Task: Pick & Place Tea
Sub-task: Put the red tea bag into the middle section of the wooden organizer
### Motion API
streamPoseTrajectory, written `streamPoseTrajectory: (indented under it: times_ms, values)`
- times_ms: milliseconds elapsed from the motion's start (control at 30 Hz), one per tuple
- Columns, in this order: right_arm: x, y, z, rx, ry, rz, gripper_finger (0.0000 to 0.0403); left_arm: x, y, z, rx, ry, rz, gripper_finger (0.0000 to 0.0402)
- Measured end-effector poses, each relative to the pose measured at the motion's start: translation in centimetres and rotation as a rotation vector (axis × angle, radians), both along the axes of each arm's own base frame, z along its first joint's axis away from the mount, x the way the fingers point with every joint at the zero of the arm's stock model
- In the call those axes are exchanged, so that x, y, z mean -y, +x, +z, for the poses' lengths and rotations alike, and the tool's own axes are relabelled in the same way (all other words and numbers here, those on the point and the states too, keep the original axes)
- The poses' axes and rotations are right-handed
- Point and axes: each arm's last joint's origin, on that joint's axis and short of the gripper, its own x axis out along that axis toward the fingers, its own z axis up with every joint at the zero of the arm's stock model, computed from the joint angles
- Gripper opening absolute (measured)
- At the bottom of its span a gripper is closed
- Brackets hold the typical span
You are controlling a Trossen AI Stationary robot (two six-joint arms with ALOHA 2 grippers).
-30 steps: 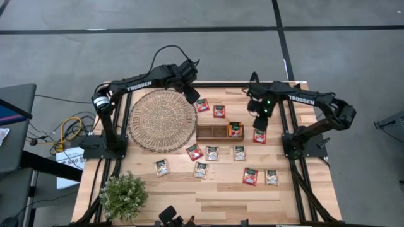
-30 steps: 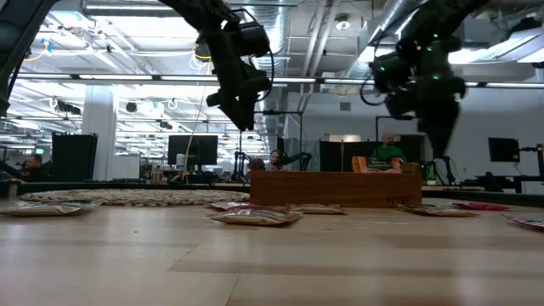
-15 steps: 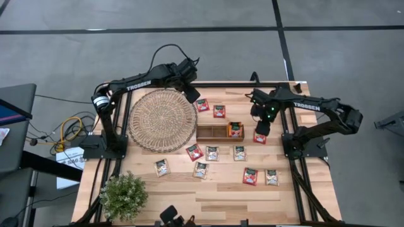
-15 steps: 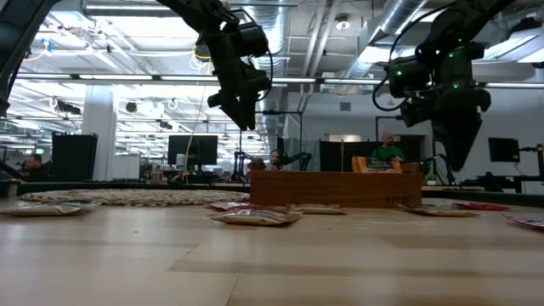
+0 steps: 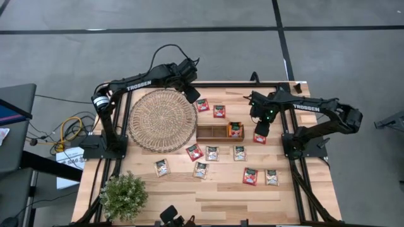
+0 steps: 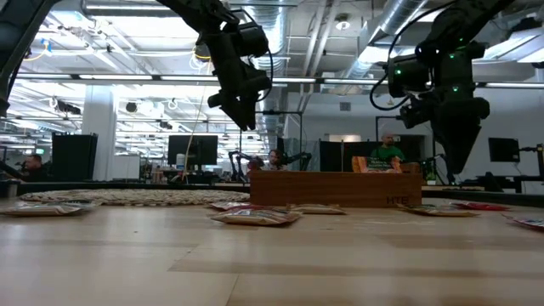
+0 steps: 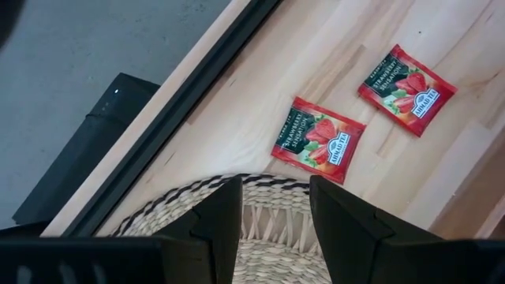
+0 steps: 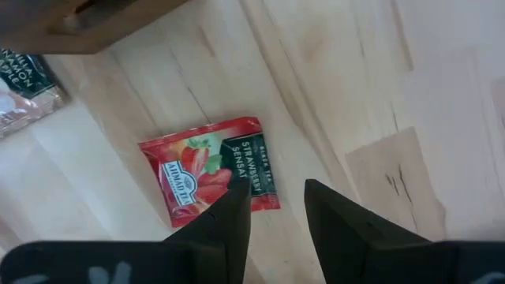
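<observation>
Just below the right gripper (image 8: 272, 207) lies a red tea sachet (image 8: 210, 181), flat on the table (image 8: 331, 71) and skewed to the finger line; fingers parted w/ nothing between. Left gripper (image 7: 272, 213), also open and empty, waits over the woven mat (image 7: 268, 237), far from it.

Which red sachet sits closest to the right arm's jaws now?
The red strawberry sachet lying alone just right of the wooden tray, directly under the right gripper; the other red ones lie farther off.
</observation>
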Motion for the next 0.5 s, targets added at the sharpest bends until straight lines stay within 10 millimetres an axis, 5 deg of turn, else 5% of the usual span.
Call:
streamPoseTrajectory:
  times_ms: [500]
  values:
    - [-0.65, 0.37, 0.01, -0.004, 0.0, -0.007, 0.0113, 0.0, 0.0, 0.0, 0.0, 0.001, 0.0, 0.0142]
